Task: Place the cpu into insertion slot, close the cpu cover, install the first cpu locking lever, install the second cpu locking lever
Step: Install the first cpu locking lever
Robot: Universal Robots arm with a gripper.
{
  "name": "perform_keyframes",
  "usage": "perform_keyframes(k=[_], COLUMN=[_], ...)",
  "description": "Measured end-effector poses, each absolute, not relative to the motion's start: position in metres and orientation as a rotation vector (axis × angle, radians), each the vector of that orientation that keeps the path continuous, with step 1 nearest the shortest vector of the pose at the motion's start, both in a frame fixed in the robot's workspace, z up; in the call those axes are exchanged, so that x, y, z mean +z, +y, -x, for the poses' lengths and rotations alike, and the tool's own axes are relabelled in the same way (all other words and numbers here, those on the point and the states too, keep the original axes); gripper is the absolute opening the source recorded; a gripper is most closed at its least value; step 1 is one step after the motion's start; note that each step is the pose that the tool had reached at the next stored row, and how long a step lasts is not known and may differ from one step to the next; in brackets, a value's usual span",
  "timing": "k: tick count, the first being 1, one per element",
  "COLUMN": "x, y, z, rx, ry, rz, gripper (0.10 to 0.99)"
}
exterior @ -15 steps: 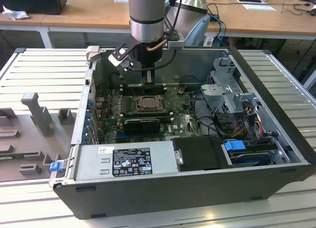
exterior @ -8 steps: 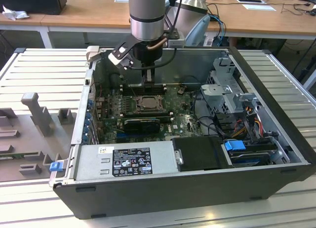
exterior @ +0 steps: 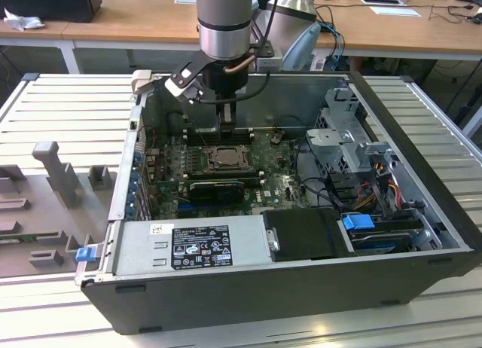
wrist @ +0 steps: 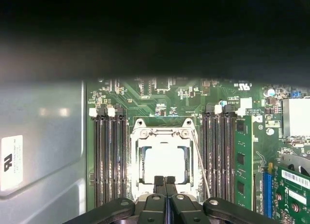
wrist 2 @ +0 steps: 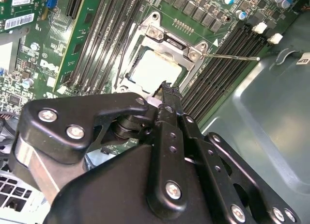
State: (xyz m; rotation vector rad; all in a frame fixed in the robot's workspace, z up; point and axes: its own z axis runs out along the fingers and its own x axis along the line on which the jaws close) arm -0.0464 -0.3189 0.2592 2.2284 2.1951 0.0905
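Cpu sits under lowered cover. Gripper clenched, empty, tips at cover's edge, probably closed to make one narrow pusher. Lever juts free, unlatched.

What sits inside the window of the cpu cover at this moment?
The pale cpu fills the window of the cpu cover. Whatever lies beneath the cpu is hidden, and the gripper covers the window's near edge.
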Motion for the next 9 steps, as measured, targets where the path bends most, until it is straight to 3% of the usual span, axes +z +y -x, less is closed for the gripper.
perform_keyframes(k=[9], x=[0.2631], y=[-0.3189], z=[0.0464], rx=[0.091], ry=[2.195], rz=[-2.228], gripper=[0.106])
